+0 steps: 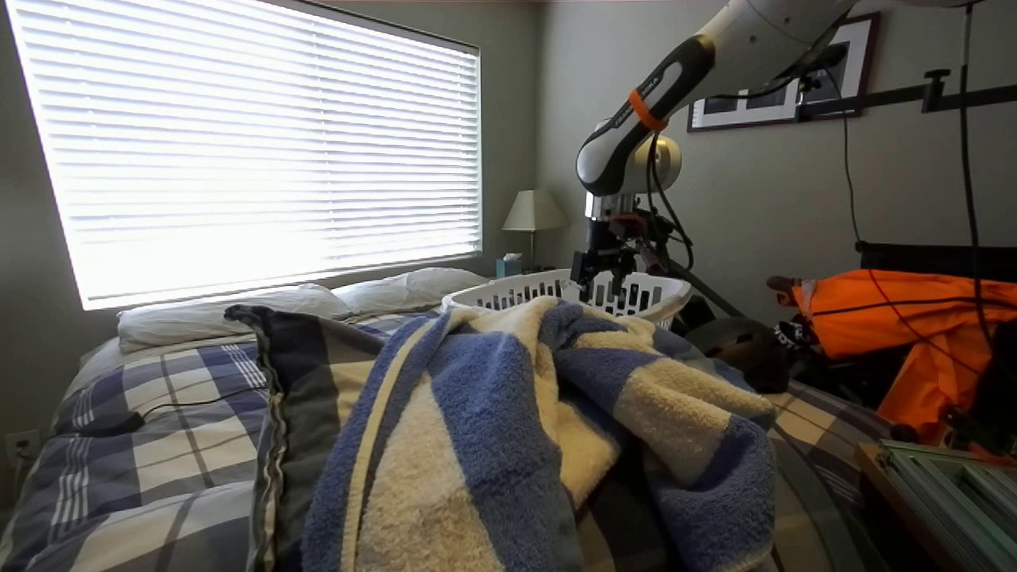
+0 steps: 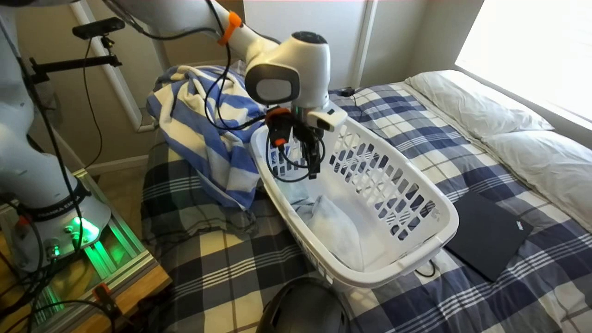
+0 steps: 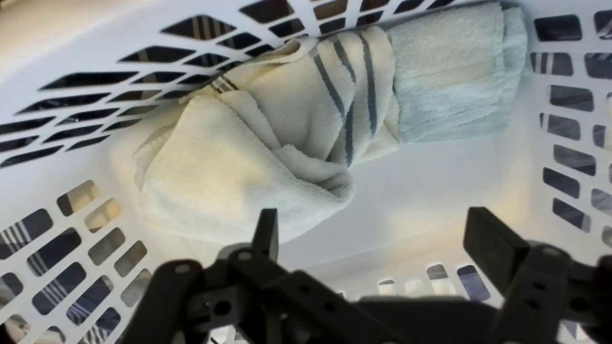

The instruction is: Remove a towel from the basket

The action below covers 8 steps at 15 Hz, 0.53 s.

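The white basket (image 1: 674, 300) stands on the bed and shows in all views (image 2: 441, 236) (image 3: 129, 31). The cream towel (image 3: 205, 172) lies crumpled on the basket floor, against one slotted side; it also shows in an exterior view (image 2: 334, 231). Cloth with dark grey stripes (image 3: 334, 91) lies against it; I cannot tell whether it is a separate piece. A folded pale green cloth (image 3: 449, 76) lies beside that. My gripper (image 3: 374, 210) is open and empty, pointing down at the basket's opening in both exterior views (image 1: 601, 278) (image 2: 313, 169). It appears apart from the towel.
A blue-and-cream striped cloth (image 1: 493, 397) is heaped beside the basket (image 2: 203, 125). A black laptop (image 2: 488, 236) lies on the plaid bedding (image 2: 236, 263) on another side. A dark helmet (image 2: 303, 307) is close to the basket. Cables hang round the wrist.
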Each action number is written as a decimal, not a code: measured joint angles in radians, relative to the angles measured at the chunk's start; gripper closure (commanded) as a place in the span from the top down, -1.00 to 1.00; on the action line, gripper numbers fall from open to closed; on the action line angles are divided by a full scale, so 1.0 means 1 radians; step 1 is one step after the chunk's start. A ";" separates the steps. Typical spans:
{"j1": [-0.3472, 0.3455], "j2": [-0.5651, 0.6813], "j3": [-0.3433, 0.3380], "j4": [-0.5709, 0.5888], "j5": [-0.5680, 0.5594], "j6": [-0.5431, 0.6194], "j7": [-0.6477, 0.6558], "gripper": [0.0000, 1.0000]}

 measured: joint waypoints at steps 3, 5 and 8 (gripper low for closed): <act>-0.015 0.076 0.027 0.049 0.001 0.028 0.001 1.00; -0.018 0.122 0.039 0.080 0.001 0.031 0.002 1.00; -0.027 0.194 0.051 0.124 0.001 0.037 0.012 1.00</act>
